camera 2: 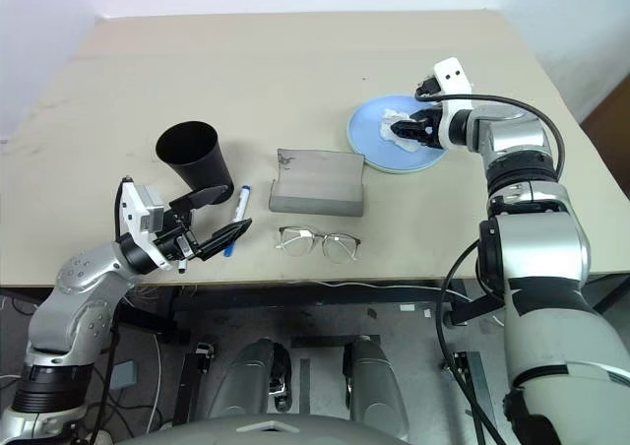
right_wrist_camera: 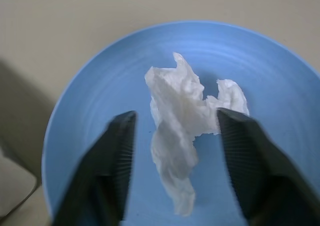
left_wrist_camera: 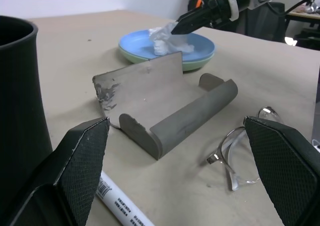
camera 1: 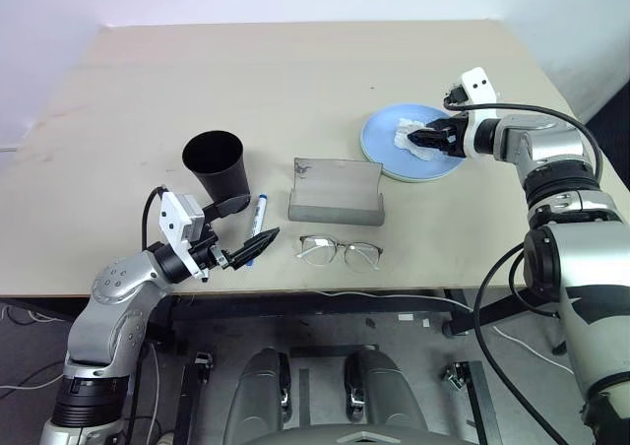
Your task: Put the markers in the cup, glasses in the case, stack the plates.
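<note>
White crumpled tissue (right_wrist_camera: 187, 136) sits on your stacked plates (camera 1: 379, 150), so the right end effector (right_wrist_camera: 177, 151) straddles it, jaws spread. Your left end effector (camera 1: 236, 230) waits spread by the blue-capped marker (camera 1: 258, 219).

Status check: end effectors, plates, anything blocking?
Both end effectors open: right over tissue, left idle near cup. Blue plate stacked on green plate. Tissue lies on blue plate.

Wide bare tabletop (camera 1: 295, 81) lies behind the case (camera 1: 336, 191). Right of the case, a crumpled tissue (right_wrist_camera: 186, 131) sits on the blue plate (right_wrist_camera: 100, 101), between the right gripper's (right_wrist_camera: 176, 151) spread fingers (right_wrist_camera: 110, 156). Left of the case, cup (camera 1: 217, 164) and marker (camera 1: 259, 215) crowd the way; glasses (camera 1: 340, 251) lie just in front.
</note>
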Available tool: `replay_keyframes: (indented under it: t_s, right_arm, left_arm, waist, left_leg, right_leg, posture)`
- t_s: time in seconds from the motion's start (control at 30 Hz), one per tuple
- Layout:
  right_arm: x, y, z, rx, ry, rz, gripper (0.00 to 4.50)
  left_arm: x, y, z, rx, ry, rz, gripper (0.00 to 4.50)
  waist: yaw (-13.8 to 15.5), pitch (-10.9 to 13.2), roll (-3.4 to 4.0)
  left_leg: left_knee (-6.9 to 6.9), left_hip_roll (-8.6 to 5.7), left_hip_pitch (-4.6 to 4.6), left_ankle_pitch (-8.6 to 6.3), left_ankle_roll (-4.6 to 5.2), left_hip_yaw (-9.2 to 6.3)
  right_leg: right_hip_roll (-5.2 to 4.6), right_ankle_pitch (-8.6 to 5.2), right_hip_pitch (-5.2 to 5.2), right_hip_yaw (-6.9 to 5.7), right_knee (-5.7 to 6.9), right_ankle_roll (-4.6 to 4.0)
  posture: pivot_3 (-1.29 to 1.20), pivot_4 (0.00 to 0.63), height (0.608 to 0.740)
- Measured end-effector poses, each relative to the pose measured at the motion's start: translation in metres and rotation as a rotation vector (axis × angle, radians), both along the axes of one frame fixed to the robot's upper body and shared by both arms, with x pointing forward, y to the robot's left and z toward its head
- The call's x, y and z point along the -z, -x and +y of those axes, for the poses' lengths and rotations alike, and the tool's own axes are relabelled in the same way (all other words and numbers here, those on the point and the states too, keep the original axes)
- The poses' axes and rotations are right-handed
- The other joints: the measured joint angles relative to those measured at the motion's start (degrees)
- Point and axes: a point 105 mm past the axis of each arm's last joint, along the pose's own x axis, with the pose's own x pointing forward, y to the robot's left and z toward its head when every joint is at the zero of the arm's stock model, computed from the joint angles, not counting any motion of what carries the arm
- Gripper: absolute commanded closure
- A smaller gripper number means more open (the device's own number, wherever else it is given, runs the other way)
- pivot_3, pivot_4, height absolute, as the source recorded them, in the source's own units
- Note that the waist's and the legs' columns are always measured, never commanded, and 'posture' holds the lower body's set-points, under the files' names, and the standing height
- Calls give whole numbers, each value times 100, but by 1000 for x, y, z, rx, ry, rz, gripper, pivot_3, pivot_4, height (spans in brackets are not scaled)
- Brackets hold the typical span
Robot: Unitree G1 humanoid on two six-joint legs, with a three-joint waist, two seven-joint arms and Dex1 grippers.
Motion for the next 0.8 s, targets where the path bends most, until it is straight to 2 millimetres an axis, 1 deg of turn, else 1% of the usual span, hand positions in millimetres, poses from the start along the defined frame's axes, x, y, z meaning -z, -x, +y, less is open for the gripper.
replay_keyframes:
  t_s: [0.13,0.2,0.27,0.33,0.4,0.53,0.57,0.6,0.63,0.67,0.73,0.8]
  right_arm:
    - [-6,4,-9,-18,47,-8,832]
    - [-16,6,-13,-39,101,-57,832]
    - [-28,11,-12,-85,124,-103,832]
    - [-35,19,-7,-145,100,-101,832]
    - [-40,33,2,-233,65,-82,832]
    - [-46,71,39,-486,8,-19,832]
    - [-46,72,41,-494,8,-16,832]
    - [-47,79,49,-544,5,-4,832]
    - [-41,93,56,-607,28,37,832]
    - [-37,100,62,-648,26,64,832]
    - [-25,120,82,-770,6,160,832]
    - [-17,137,95,-859,-5,244,832]
  left_arm:
    - [0,0,0,-2,0,0,0]
    - [0,0,0,-6,2,0,0]
    - [-1,0,-1,-7,2,-2,0]
    - [-1,0,-1,-7,3,0,0]
    - [-1,0,-1,-5,3,5,0]
    - [-1,1,-2,-3,3,8,0]
    - [-1,1,-2,-2,3,8,0]
    - [-2,1,-2,-1,3,7,0]
    - [-2,3,-3,-1,1,10,0]
    - [-2,3,-3,-2,1,15,0]
    - [-3,3,-4,-5,1,15,0]
    - [-5,4,-6,-3,2,14,0]
  waist:
    - [5,0,0]
    - [3,0,1]
    - [6,0,1]
    - [7,0,1]
    - [10,0,1]
    - [2,0,2]
    - [3,0,2]
    - [11,0,2]
    - [29,0,1]
    - [27,-1,0]
    - [18,0,0]
    - [12,0,0]
  left_leg:
    - [1,0,-1,0,0,0]
    - [0,0,-2,0,0,1]
    - [0,0,-2,0,0,-1]
    - [0,1,-1,0,0,-2]
    - [0,3,1,0,0,-5]
    - [-1,3,12,0,0,-7]
    - [-1,3,13,0,0,-8]
    - [0,3,27,0,0,-8]
    - [1,1,34,0,1,-10]
    - [1,1,39,0,1,-11]
    - [1,1,39,0,1,-10]
    - [1,2,41,0,2,-11]
  right_leg:
    - [0,0,0,0,0,0]
    - [-1,0,-2,0,0,0]
    - [0,0,-1,0,0,1]
    - [2,1,-1,0,0,1]
    - [2,1,1,-1,0,1]
    - [-1,2,12,-3,-1,1]
    - [-1,2,12,-4,-1,1]
    - [0,2,25,-6,-1,-1]
    - [-3,-3,36,-8,-7,-12]
    - [-6,-7,43,-9,-13,-18]
    - [-10,-5,43,-7,-14,-15]
    - [-10,-3,44,-6,-13,-14]
  posture:
    - [0,150,670]
    - [0,150,670]
    - [0,150,670]
    - [0,150,670]
    - [0,150,670]
    - [0,150,670]
    - [0,150,670]
    - [0,150,670]
    - [0,150,670]
    - [0,150,670]
    - [0,150,670]
    - [0,150,670]
